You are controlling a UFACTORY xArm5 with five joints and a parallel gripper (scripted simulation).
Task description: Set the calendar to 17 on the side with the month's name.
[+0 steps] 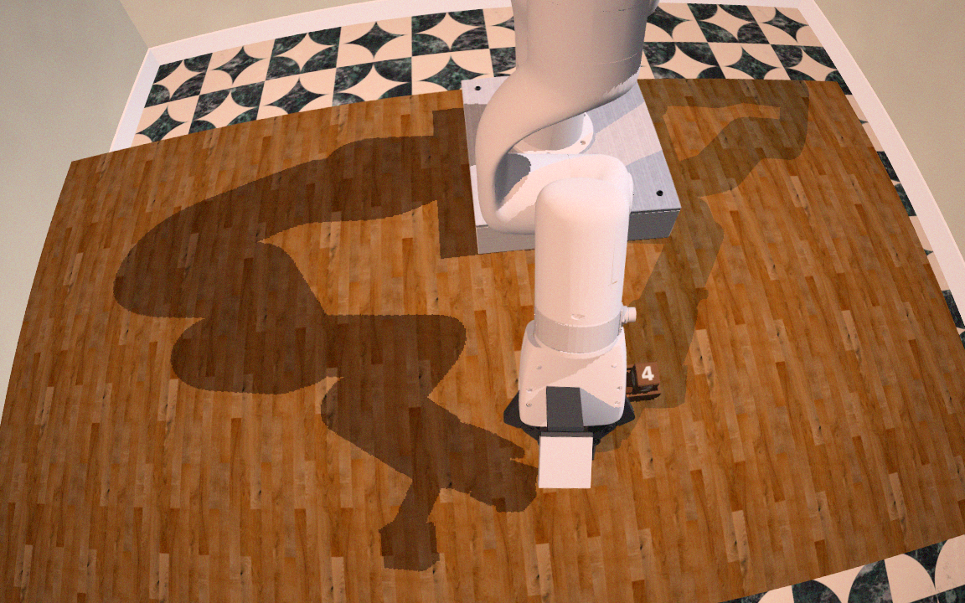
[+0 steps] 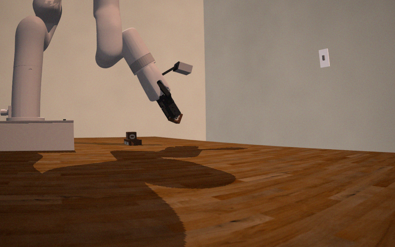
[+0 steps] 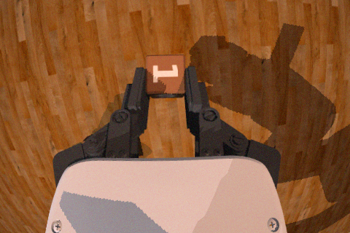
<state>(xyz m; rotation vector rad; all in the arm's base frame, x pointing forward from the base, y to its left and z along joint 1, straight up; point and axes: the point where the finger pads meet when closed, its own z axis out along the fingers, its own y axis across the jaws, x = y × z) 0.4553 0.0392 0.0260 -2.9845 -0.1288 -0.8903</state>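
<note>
My gripper (image 2: 175, 116) (image 3: 166, 80) is shut on a brown cube (image 2: 179, 119) (image 3: 161, 63), high above the table. A white 1 on the face towards the wrist camera lies on its side; the exterior view shows part of another digit on a side face. In the top view the arm and its camera hide this cube. The other cube (image 1: 647, 373) (image 2: 131, 135) has a 4 on top and a 0 on a side, and stands at the dark brown tray (image 1: 643, 395) (image 2: 136, 142). The tray rests on the table, right of the gripper in the top view. Its month name is not readable.
The robot's metal base plate (image 1: 651, 179) (image 2: 24, 135) is behind the tray on the wooden table (image 1: 808, 450) (image 2: 285, 199). The arm hangs just beside the tray in the top view and covers part of it. Large arm shadows cross the table.
</note>
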